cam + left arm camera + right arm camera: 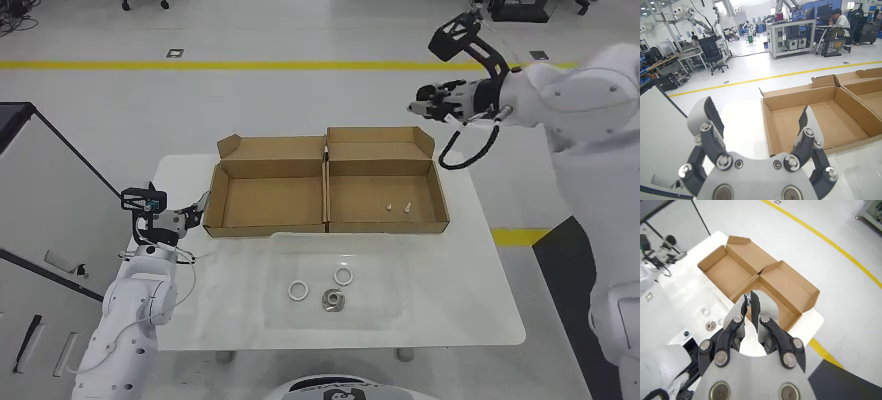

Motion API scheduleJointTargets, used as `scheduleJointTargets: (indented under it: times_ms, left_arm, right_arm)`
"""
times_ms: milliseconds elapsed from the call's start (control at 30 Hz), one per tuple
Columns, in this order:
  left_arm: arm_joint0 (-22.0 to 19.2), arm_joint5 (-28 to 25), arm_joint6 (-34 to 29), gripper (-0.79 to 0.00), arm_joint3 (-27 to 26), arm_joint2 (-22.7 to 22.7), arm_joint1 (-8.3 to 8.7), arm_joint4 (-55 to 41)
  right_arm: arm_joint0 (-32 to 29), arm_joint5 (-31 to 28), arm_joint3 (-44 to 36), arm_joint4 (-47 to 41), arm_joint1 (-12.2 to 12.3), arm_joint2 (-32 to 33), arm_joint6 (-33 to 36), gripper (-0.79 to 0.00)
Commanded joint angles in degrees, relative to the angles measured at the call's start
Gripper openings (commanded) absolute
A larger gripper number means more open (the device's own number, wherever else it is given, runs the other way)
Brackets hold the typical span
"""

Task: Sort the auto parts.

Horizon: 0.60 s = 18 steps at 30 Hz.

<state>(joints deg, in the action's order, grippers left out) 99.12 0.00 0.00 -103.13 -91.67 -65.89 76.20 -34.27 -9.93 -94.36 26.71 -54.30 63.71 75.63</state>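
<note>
Two open cardboard boxes stand side by side at the back of the white table. The left box (pixel 265 200) (pixel 819 121) (pixel 725 275) is empty. The right box (pixel 360 195) (pixel 783 283) holds two small bolts (pixel 387 205) (pixel 407 208). In a clear tray (pixel 380 300) at the front lie two white rings (pixel 298 291) (pixel 343 275) (pixel 705 311) and a metal flanged nut (pixel 333 299) (pixel 710 325). My right gripper (pixel 418 105) (pixel 748 303) hangs high above the right box's back right corner, shut on a small screw (pixel 748 300). My left gripper (pixel 195 212) (pixel 757 106) is open with nothing in it, beside the left box's left wall.
The table (pixel 470 300) ends close to the boxes on the right. A grey panel (pixel 60 170) stands off the table's left side. A yellow floor line (pixel 300 65) runs behind the table.
</note>
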Motion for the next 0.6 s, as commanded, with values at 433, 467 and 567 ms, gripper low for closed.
scheduleJointTargets:
  times_ms: [433, 467, 567]
  left_arm:
    - [0.0, 0.0, 0.0, 0.000, 0.0, 0.0, 0.00, 0.0]
    - [0.0, 0.0, 0.0, 0.000, 0.0, 0.0, 0.00, 0.0]
    - [0.0, 0.0, 0.0, 0.000, 0.0, 0.0, 0.00, 0.0]
  right_arm:
    - [6.8, 3.7, 19.9, 11.1, -7.6, -25.6, -6.0, -0.785]
    - [6.6, 4.1, 20.9, 10.6, -8.0, -26.4, -6.6, -0.785]
    - [6.3, 5.2, 24.0, 10.4, -9.4, -28.8, -7.8, -0.785]
